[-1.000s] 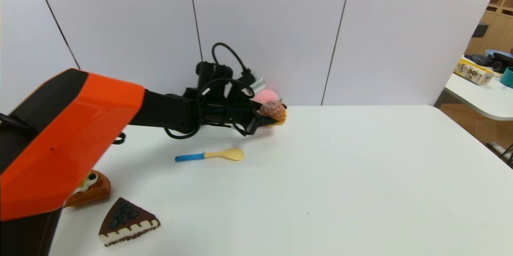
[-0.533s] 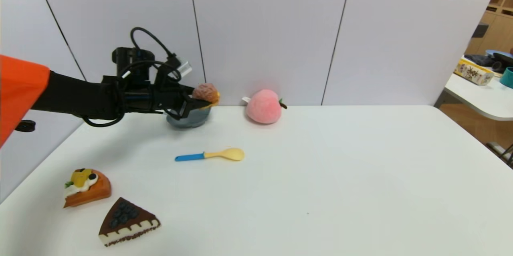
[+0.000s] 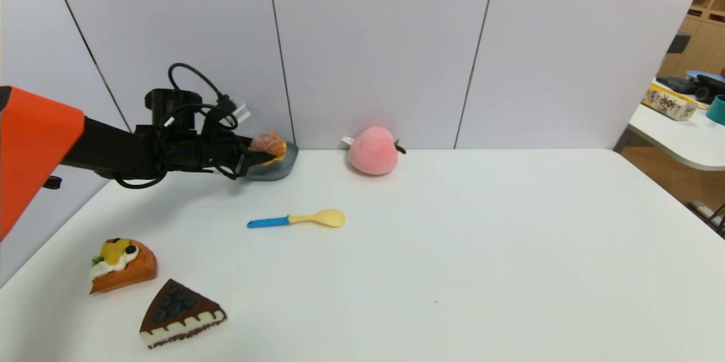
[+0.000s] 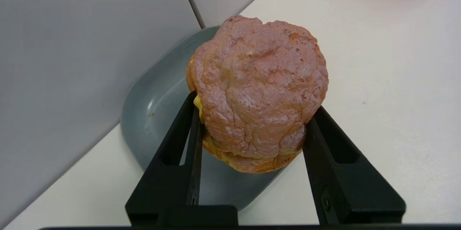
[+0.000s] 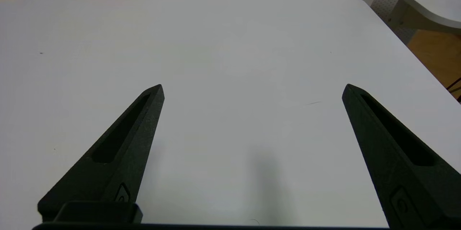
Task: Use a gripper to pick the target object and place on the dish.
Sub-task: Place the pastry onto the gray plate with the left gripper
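Cream puff clamped in left claw, over dish at wall edge.

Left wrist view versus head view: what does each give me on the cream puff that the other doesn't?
Only the left wrist view shows both fingers of the left tool pressed against the cream puff, above the dish's bare grey floor. Only the head view shows the layout: peach, spoon, two cake slices. Both show the puff held over the dish at the table's far edge, by the wall.
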Controlling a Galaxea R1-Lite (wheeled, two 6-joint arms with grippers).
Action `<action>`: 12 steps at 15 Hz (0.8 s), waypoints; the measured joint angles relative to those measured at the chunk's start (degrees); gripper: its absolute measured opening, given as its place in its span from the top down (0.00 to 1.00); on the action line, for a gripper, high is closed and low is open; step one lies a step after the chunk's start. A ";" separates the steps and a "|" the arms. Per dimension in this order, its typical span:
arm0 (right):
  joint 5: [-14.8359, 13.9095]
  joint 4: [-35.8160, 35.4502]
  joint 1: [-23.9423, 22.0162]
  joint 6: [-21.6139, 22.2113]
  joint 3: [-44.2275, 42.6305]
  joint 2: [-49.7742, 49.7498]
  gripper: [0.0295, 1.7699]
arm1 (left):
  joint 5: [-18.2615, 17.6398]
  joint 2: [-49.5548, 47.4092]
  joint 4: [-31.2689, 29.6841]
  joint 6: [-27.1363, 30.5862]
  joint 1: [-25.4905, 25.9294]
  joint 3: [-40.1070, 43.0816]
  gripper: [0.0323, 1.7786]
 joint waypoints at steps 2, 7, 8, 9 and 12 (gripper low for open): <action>0.02 0.00 0.00 0.00 0.00 0.00 0.03 | 0.02 1.65 -0.09 -0.07 0.40 -0.45 0.54; 0.02 0.00 0.00 -0.01 0.00 0.00 0.03 | -0.06 4.57 -0.05 -0.33 0.52 -2.60 0.34; 0.02 0.00 0.00 0.00 0.00 0.00 0.03 | -0.05 4.94 -0.05 -0.33 0.55 -2.95 0.31; 0.02 0.00 0.00 0.00 0.00 0.00 0.03 | -0.05 5.18 0.06 -0.35 0.52 -3.23 0.27; 0.02 0.00 0.00 -0.06 0.00 0.00 0.03 | -0.09 5.42 0.30 -0.33 0.57 -3.49 0.20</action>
